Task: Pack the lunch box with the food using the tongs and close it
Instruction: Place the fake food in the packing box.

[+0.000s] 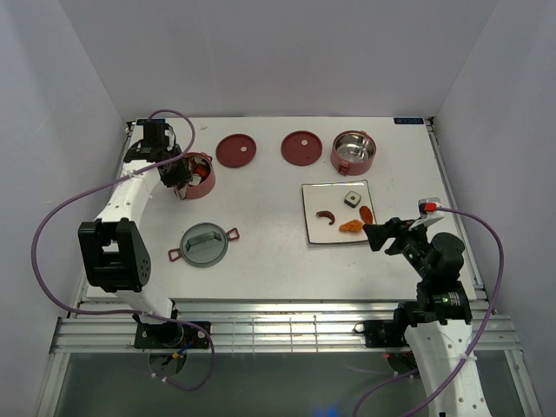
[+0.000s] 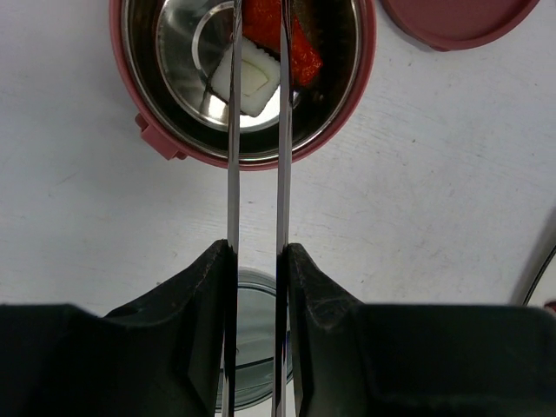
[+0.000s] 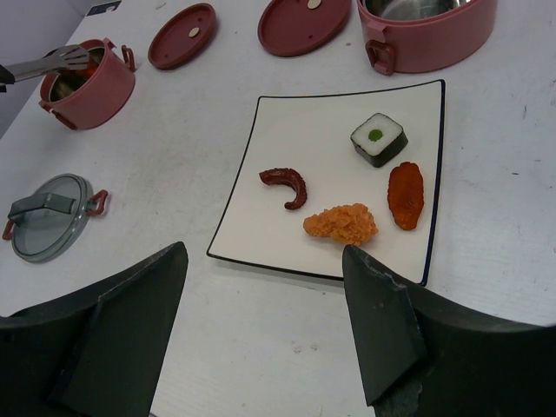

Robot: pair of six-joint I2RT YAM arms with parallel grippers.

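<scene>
"Looking from above, what does the left pincer [image 1: 178, 174] hold?"
"The tongs [image 1: 188, 177], squeezed narrow. Their tips are over the bowl [image 1: 208, 165] just ahead of it, and the plate [image 1: 309, 228] is well off to its right."
"Its wrist view?"
"The tongs run straight ahead into the bowl, above a red piece [image 2: 304, 56] and a white block [image 2: 257, 82]."
"Right wrist?"
"The right pincer [image 3: 262, 252] is wide and empty. The nugget [image 3: 340, 223] is just ahead, so it's nearer but has no tongs."

Upper-left bowl [image 1: 207, 187] and upper-right bowl [image 3: 426, 48] are showing dusty red outside, shiny steel inside. Left lid [image 1: 236, 149] and right lid [image 1: 301, 148] are showing dark red with pale centre dots. Cover [image 1: 204, 245] is showing grey, with red clasps. Plate [image 3: 304, 139] is showing white with a dark edge line. Nugget [image 3: 341, 223] is showing orange, slice [image 3: 406, 195] orange-red, sausage [image 3: 287, 185] dark red, cube [image 3: 379, 139] black with a white ring and green centre. Tongs [image 2: 282, 130] are gleaming silver. Table [image 1: 261, 217] is showing white.
</scene>
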